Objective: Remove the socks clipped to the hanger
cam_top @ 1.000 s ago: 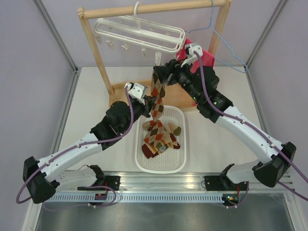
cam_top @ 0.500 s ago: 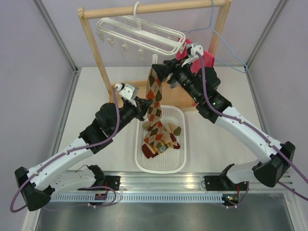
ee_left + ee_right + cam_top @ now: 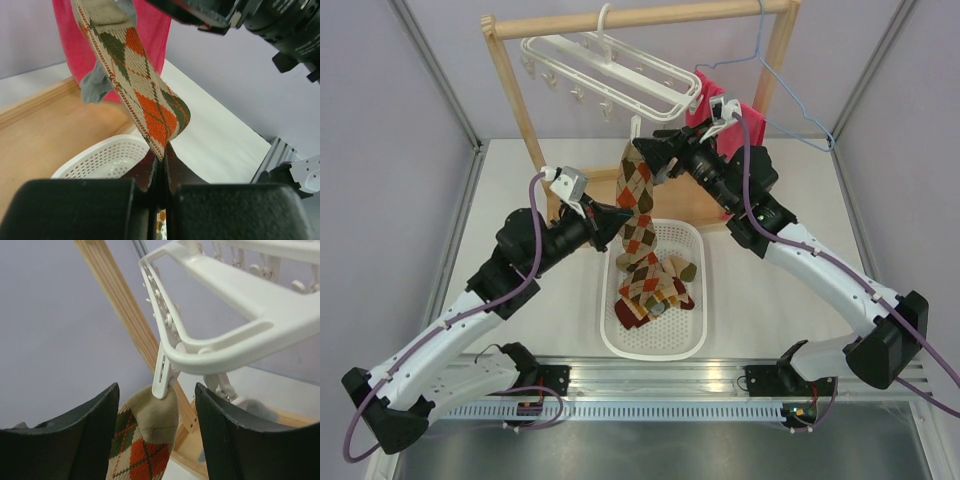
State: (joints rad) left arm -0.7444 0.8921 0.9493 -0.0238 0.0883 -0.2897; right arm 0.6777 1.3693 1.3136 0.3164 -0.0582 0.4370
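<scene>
Argyle sock (image 3: 636, 195) | middle clenched in left claw (image 3: 160, 161) | right claw (image 3: 156, 391) spread, seemingly straddling clip (image 3: 162, 372)

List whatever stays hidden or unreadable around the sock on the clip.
- Left wrist view: the argyle sock runs off the top edge, so its clip is unseen there.
- Right wrist view: the bottom edge cuts off the sock just below the clip.
- Top view: the socks in the basket overlap, so the count is unclear.

The hanger (image 3: 235, 305) and wooden post (image 3: 125, 310) crowd the clip (image 3: 162, 372).
</scene>
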